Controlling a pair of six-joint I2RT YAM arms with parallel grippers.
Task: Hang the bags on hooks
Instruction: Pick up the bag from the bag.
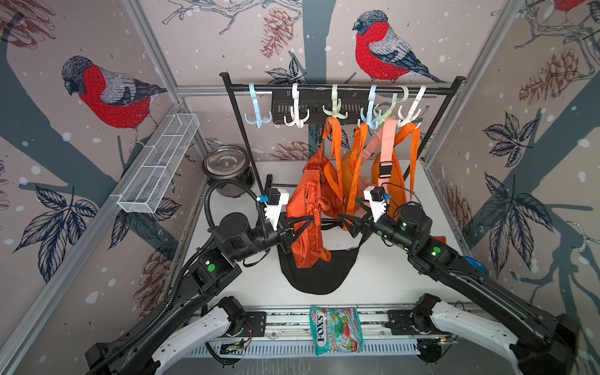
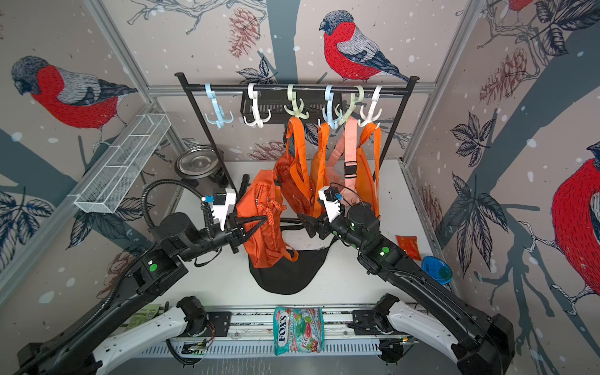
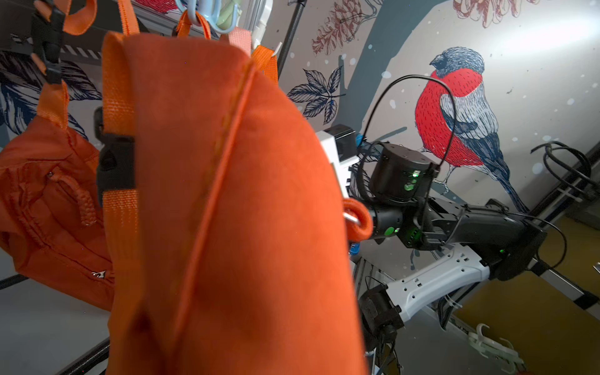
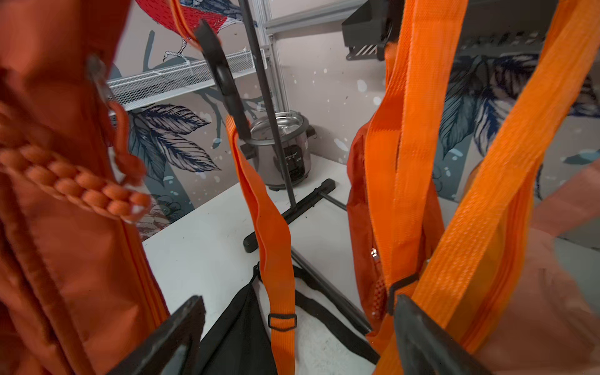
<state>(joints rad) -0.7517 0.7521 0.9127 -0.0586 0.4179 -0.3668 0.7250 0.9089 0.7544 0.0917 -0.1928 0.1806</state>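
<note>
Now | bag (image 1: pixel 302 246): orange, crumpled, braided cord (image 1: pixel 314 214) dangling | left tool (image 1: pixel 310 222) pinching it

rack (image 1: pixel 341 88) at table (image 1: pixel 389 285) back | hooks (image 1: pixel 334 108) along it | hanging bags (image 1: pixel 352 175) under right hooks | bag (image 1: pixel 305 233) before them, above flat pouch (image 1: pixel 321 276) | cooker (image 1: pixel 227 168) behind-left | wire basket (image 1: pixel 159 165) on left wall | candy packet (image 1: pixel 336 329) at front edge
</note>
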